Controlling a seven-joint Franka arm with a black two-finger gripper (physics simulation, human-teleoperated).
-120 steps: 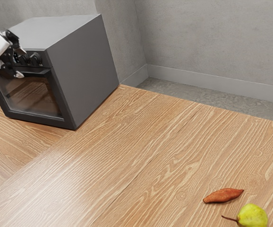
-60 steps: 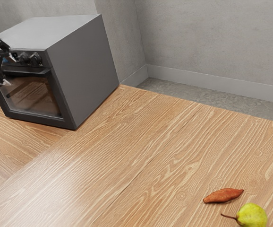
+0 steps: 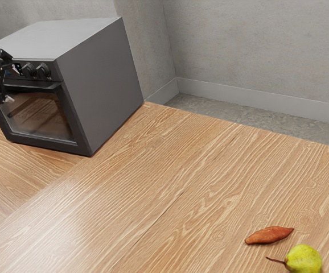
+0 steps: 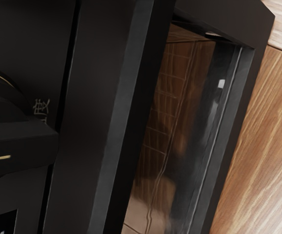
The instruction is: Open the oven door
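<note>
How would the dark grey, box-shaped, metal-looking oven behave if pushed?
Likely stiff: the oven has flat panels and straight edges. Probably hard to tip, since its broad base sits flat on the brown wooden table. The see-through window in its front looks like glass, so that may be the fragile spot.

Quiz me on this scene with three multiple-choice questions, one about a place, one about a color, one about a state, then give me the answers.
1. Where's the pear?
A) inside the oven
B) on the oven
C) on the table

2. What color is it?
A) yellow-green
B) purple
C) blue

3. How is the oven door?
A) wide open
B) shut
C) detached

Answers:
1. C: it rests on the wood near a reddish-brown, tapered item.
2. A: its skin shows it.
3. B: it stands upright beneath the control panel.
</note>
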